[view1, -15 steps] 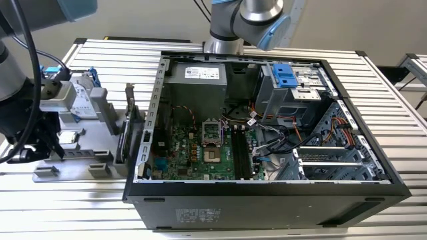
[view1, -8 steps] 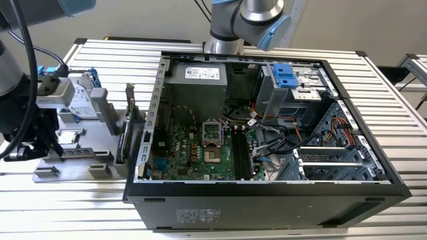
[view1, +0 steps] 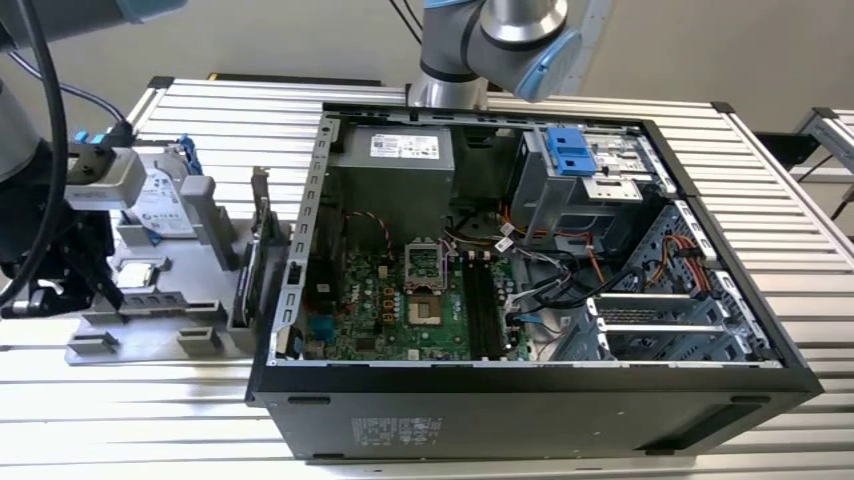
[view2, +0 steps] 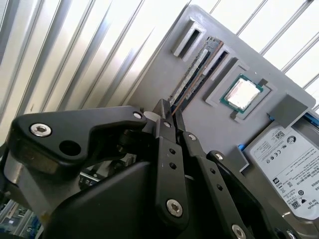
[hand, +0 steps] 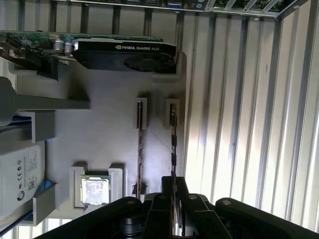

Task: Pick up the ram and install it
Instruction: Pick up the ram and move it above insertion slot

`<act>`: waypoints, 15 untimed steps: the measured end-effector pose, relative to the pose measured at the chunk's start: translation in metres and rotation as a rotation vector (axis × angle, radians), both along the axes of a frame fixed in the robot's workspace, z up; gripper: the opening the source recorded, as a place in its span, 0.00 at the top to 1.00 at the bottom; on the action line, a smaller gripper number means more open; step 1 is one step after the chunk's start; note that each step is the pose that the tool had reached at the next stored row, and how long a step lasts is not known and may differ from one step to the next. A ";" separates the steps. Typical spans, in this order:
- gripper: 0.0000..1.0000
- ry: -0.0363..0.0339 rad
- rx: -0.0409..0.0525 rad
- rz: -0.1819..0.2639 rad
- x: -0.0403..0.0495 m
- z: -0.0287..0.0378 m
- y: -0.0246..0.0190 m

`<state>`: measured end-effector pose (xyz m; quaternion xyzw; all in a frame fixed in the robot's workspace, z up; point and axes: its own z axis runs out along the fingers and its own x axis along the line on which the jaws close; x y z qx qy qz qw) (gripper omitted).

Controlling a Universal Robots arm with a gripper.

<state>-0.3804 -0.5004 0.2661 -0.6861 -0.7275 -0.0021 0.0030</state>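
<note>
Ram [hand: 173,144]: held on edge above the outer slot of the grey parts tray [hand: 99,134], beside the slatted worktop [hand: 249,124].
Long axis: was in line with the slot, running straight away from the gripper [hand: 174,184] toward the graphics card [hand: 124,52].
Fingers [hand: 167,191]: were set one on each flat face of the ram's near end and appeared clenched on it, with the ram lifted from its slot.
Neighbour: a second memory stick [hand: 140,149] was seated in the parallel slot just beside, outside the grasp.
Destination: the open computer case [view1: 534,385] was placed right beside the tray.
</note>
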 end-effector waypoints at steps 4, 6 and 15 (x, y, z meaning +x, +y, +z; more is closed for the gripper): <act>1.00 -0.0001 0.0000 0.000 0.0000 0.0026 -0.0001; 1.00 -0.0001 0.0001 0.000 0.0001 0.0036 -0.0001; 1.00 0.0000 0.0000 0.000 -0.0002 0.0096 -0.0001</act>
